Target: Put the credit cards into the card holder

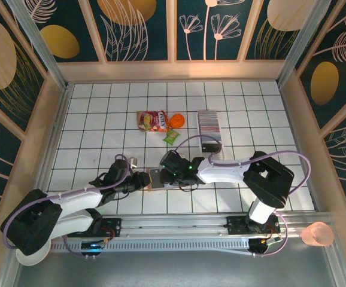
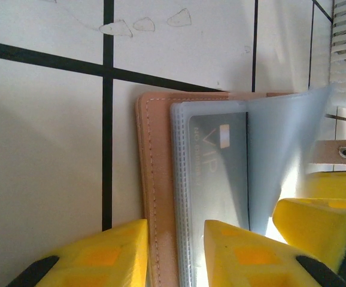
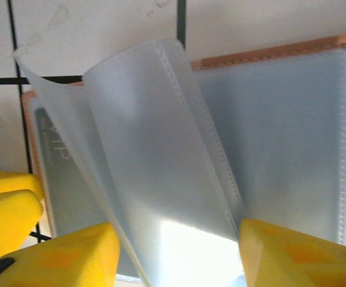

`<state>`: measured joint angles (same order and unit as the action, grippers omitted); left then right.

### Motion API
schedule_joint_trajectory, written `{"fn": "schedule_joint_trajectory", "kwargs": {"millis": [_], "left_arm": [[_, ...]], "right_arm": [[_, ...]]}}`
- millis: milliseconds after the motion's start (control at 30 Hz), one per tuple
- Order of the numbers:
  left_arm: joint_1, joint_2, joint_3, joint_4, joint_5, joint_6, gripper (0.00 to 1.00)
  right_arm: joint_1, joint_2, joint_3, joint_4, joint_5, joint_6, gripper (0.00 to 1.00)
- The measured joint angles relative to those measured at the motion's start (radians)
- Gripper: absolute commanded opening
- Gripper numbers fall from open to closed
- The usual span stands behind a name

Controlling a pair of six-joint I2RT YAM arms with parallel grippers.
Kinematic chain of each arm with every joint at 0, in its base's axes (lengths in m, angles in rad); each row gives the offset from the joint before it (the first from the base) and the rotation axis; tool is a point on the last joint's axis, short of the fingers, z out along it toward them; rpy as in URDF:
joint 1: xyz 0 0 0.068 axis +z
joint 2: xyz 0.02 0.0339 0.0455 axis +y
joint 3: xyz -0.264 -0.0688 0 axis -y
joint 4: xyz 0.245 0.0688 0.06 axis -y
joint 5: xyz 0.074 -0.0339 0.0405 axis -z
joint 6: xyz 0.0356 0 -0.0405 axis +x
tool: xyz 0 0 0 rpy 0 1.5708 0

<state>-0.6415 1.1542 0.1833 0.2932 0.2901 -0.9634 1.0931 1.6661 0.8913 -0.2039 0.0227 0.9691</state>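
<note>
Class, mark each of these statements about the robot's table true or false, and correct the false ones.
1. The card holder lies open on the table. True.
2. A card marked VIP is tucked inside it. True.
3. The white tray is empty. False: a row of credit cards fills much of it.
4. The snack packets lie on top of the card holder. False: they lie apart from it, farther back on the table, left of the tray.
5. A lifted clear sleeve stands between the fingers of the right hand. True.
</note>
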Motion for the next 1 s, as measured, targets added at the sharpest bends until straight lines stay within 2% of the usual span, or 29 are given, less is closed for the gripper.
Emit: {"fn": "schedule_joint_trajectory", "kwargs": {"millis": [333,633,733,1000], "left_arm": [[0.0,0.003,0.0,0.003,-0.002,0.0,0.27],[0.0,0.005,0.0,0.004,-0.003,0.0,0.26],[0.0,0.006,0.0,0.006,-0.003,0.0,0.25],[0.0,0.007,0.0,0.006,-0.005,0.0,0.25]], "right_arm": [[0.005,-0.039,-0.024,0.049,-0.001,0.01,0.6],[0.016,-0.06,-0.023,0.044,0.005,0.008,0.75],[0.016,-0.072,-0.023,0.05,0.006,0.013,0.86],[0.021,-0.103,-0.037,0.072,0.01,0.003,0.99]]}}
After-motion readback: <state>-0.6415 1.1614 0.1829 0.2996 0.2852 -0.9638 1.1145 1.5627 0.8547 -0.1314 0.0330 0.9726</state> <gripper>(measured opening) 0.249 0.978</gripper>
